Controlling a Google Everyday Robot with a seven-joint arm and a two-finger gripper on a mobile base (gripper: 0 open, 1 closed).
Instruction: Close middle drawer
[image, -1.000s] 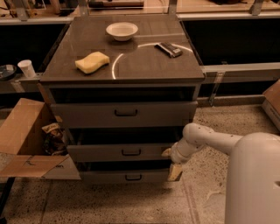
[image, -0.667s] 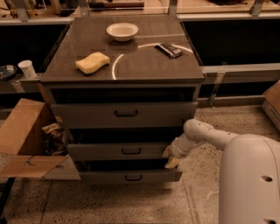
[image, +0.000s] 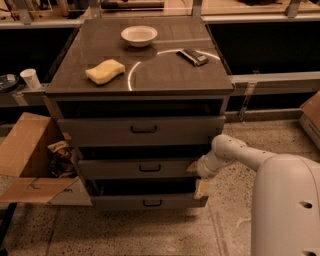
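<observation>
The middle drawer (image: 140, 168) is a wide grey drawer with a low front and a small dark central handle (image: 149, 168). It stands slightly pulled out of the cabinet, with a dark gap above its front. My gripper (image: 197, 175) is at the right end of the drawer's front, at the end of my white arm (image: 235, 152), which reaches in from the right. One pale finger (image: 201, 189) hangs down over the right end of the bottom drawer's gap.
The top drawer (image: 142, 130) and bottom drawer (image: 150, 202) also stand slightly open. The cabinet top (image: 160, 65) holds a white bowl (image: 138, 35), a yellow sponge (image: 105, 71) and a dark bar-shaped object (image: 193, 56). An open cardboard box (image: 27, 160) stands to the left.
My arm has drawn in towards the cabinet, and the gripper has moved forward against the right end of the middle drawer's front. The drawer is further in than before.
</observation>
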